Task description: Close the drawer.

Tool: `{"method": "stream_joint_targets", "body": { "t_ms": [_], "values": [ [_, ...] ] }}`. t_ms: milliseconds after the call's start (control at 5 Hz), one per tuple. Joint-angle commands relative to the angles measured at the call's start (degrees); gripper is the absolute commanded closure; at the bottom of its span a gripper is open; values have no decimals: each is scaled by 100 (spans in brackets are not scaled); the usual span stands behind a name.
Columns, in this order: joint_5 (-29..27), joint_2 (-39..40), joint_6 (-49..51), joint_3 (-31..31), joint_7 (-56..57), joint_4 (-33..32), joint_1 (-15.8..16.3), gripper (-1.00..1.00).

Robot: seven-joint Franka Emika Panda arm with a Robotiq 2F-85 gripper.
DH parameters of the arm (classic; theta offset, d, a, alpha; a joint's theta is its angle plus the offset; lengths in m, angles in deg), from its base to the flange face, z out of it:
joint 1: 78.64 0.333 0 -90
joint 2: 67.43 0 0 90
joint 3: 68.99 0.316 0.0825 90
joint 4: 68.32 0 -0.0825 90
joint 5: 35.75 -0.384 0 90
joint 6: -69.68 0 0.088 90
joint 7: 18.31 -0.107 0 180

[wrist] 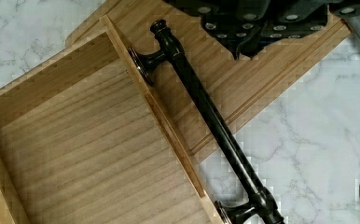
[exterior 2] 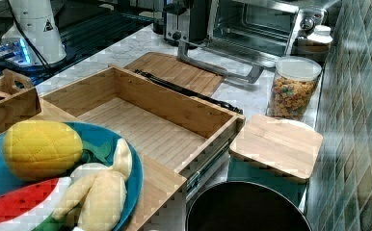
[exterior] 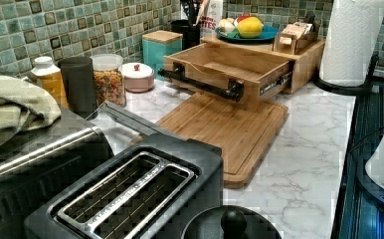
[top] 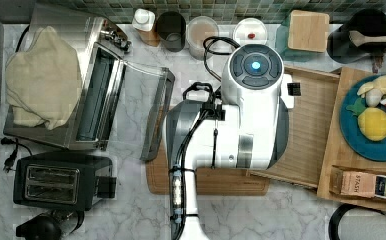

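**Drawer out, arm above handle**

Drawer (exterior: pixel 232 64) stands pulled out of the wooden stand (exterior: pixel 304 59), its front hanging over the cutting board (exterior: pixel 230 134) on the marble counter (exterior: pixel 309 149). Inside looks bare. Dark bar handle (wrist: pixel 206 116) runs across the drawer front. Gripper (wrist: pixel 257 21) sits above the cutting board, near the handle, apart from it. Jaw state: closed.
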Motion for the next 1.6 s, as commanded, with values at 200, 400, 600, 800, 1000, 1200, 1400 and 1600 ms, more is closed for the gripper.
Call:
{"method": "stream_joint_targets", "body": {
  "t_ms": [200,400,600,800,1000,1200,1400,1600],
  "values": [
    [10,0,0,-5,0,-26,1,100],
    [-246,355,277,-63,412,186,-111,100],
    [-333,557,116,-63,1008,33,-166,100],
    [-410,539,-329,-52,1245,-285,-171,100],
    [-534,396,-1023,-49,1299,-718,-121,100],
    [-491,642,-1168,-45,1198,-600,-107,100],
    [-538,811,-1437,-24,1284,-647,-162,100],
    [-727,882,-2172,-9,1480,-974,-224,100]
  ]
}}
